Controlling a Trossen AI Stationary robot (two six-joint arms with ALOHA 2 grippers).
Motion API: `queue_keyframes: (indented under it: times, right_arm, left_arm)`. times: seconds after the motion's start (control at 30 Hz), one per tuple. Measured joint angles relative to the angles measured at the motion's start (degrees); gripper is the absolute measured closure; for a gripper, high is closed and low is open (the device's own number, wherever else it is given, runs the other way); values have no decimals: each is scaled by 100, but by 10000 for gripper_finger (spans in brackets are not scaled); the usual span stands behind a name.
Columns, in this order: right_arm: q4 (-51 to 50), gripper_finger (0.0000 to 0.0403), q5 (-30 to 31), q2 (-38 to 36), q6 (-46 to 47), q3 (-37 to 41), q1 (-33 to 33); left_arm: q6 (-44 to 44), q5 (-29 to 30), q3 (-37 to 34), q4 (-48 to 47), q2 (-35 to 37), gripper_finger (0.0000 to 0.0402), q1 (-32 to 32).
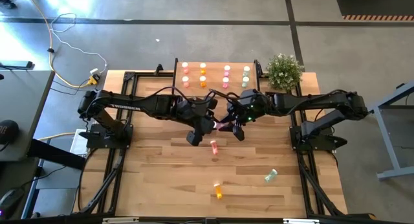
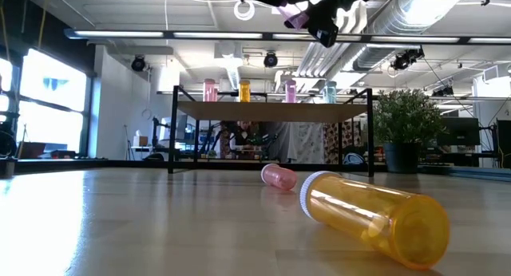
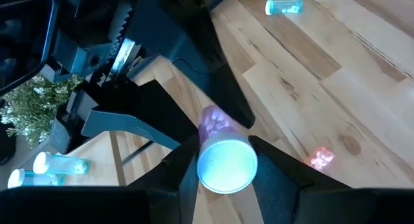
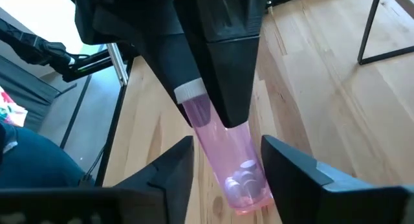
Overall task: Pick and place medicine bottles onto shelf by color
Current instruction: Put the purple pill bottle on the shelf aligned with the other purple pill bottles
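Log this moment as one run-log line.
left gripper: shut on pink bottle | right gripper: open around its base, mid-air handover | shelf: bottles standing

pink bottle (image 4: pixel 226 146) (white cap), orange bottle (image 2: pixel 375 216).

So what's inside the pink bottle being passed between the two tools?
A few pale pills sit at the closed end of the pink bottle; the left tool covers its capped end.

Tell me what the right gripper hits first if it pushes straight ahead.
The pink bottle between the right gripper's open fingers; the left gripper grips its capped end just beyond. Depth is unclear.
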State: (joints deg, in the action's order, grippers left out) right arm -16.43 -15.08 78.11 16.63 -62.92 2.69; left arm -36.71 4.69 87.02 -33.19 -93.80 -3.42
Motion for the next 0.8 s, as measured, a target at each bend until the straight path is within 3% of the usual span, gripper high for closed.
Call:
queue_keyframes:
  times: [0.27,0.8]
  right_arm:
    - [-22,293,-49,-7,93,0,-6]
    - [-50,299,-212,-9,137,-2,-1]
  left_arm:
    - [-2,14,-7,-20,-7,289,0]
    - [-364,195,-7,56,-7,269,4]
